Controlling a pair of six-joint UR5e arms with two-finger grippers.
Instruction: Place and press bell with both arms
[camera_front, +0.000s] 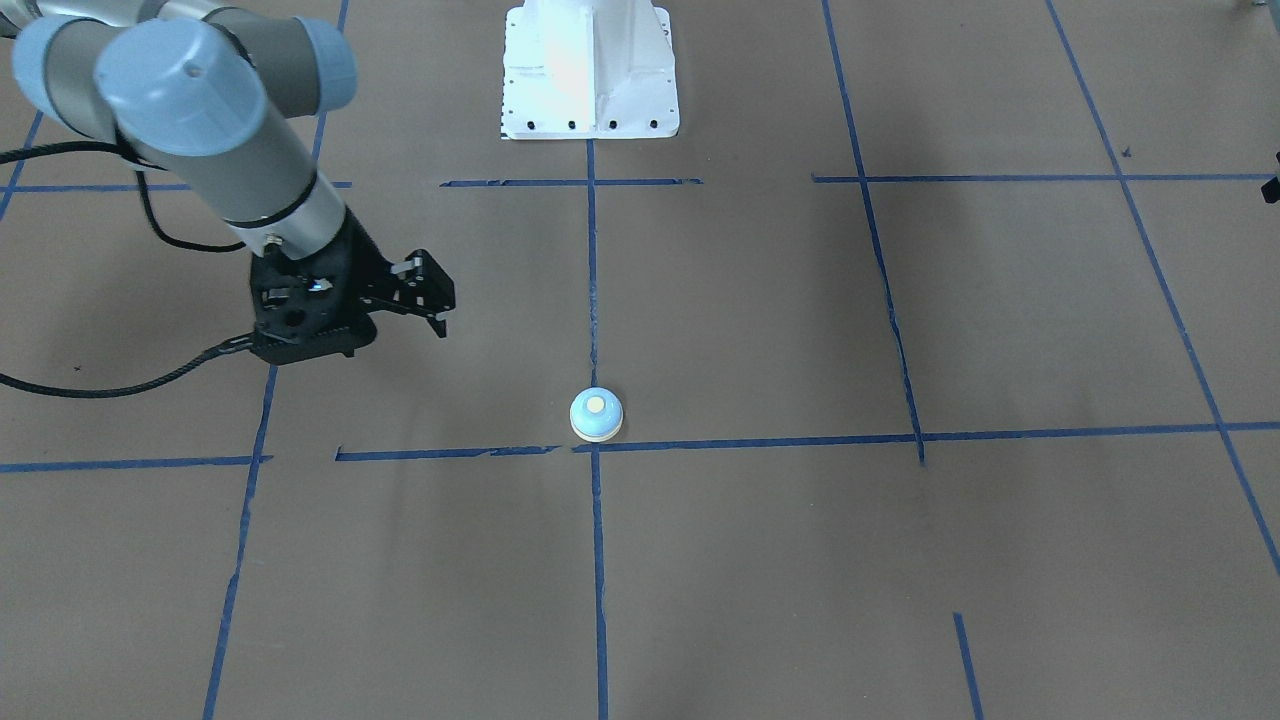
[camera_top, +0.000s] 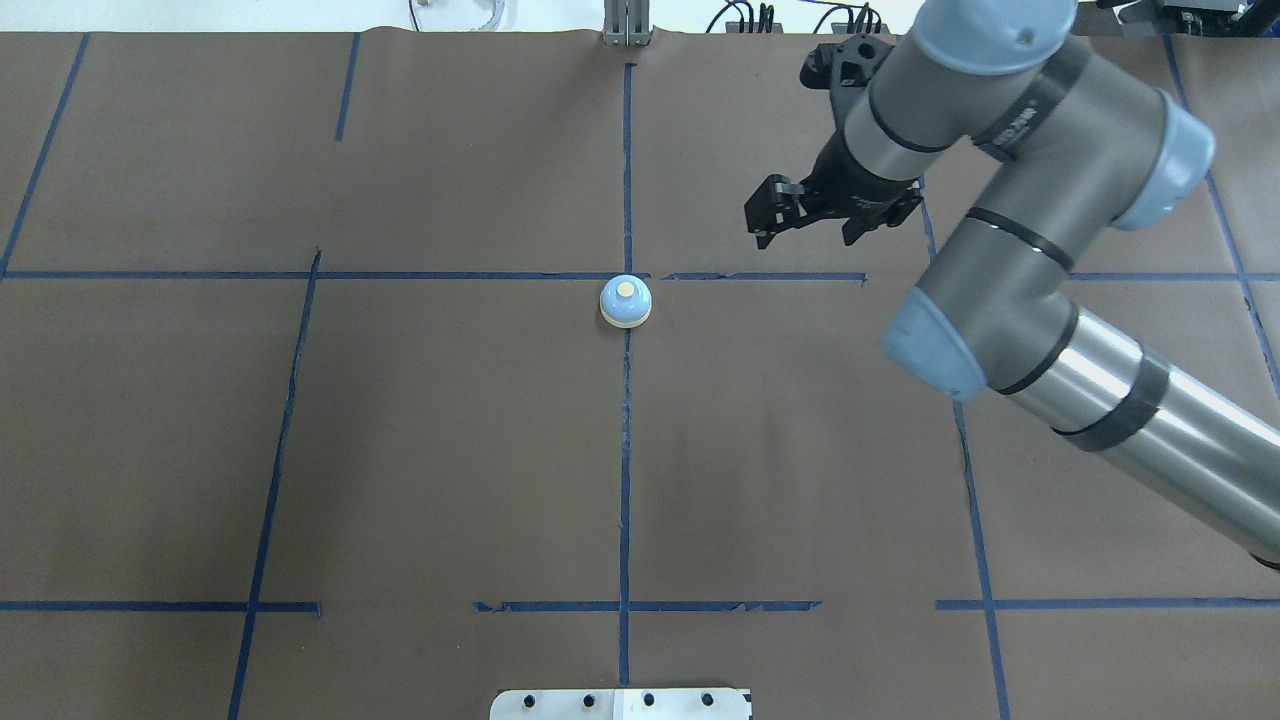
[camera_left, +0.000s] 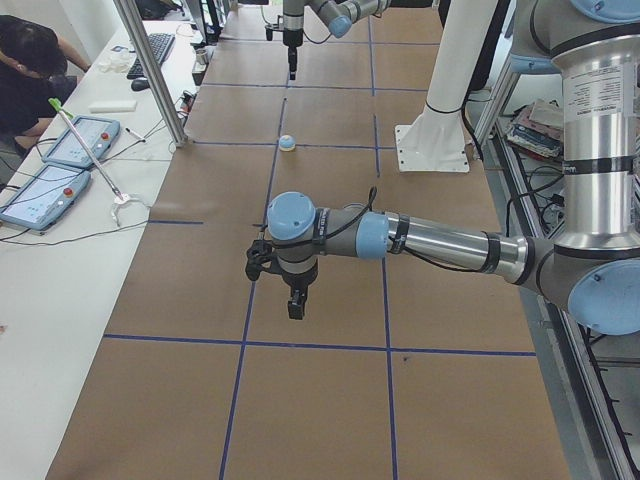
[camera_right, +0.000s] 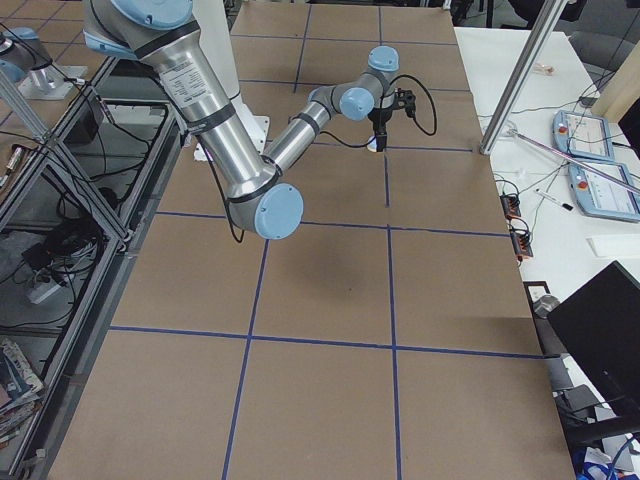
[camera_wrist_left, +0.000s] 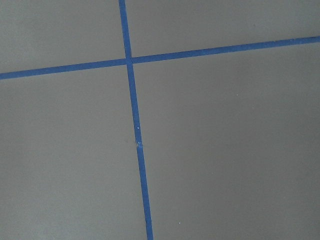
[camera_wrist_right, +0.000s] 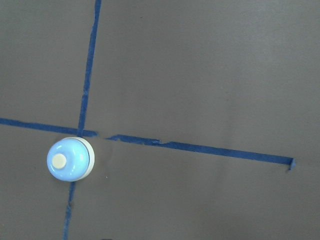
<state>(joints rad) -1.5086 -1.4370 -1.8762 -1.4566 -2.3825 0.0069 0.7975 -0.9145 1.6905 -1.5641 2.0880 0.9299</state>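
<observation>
**Bell set at the centre cross, both tools standing off**

The bell (camera_top: 626, 301) sits by itself in the middle of the bench (camera_top: 400, 450). It rests on the centre line of blue tape (camera_front: 750, 442), just on the robot's side of the crossing line. That spot reads to me as its target, so I judge the placing done and the press not yet made. Nothing touches it.

The right arm (camera_top: 1040, 250) reaches in from the robot's right. Its tool (camera_top: 768, 215) hangs above the bench, to the right of the bell and on the far side of the cross line from the robot, clearly apart from it. The fingers look wide open with nothing between them. A closed tip would suit pushing a button, but it is not held that way. The right wrist view has the bell at its lower left, not under the tool.

The left arm (camera_left: 440, 240) stretches low across the left part of the bench. Its tool (camera_left: 295, 308) points down over a tape line, well apart from the bell and seemingly parked out of the way. I cannot tell whether that tool is wide or narrow. Its wrist view shows only bare bench and tape.

The bell stands upright on its cream rim, with the cream button (camera_wrist_right: 59, 160) facing straight up. Its only axis is vertical. Seen from above it is round, so it has no long side and faces no way across the bench. I judge a press would have to come straight down from above.
</observation>
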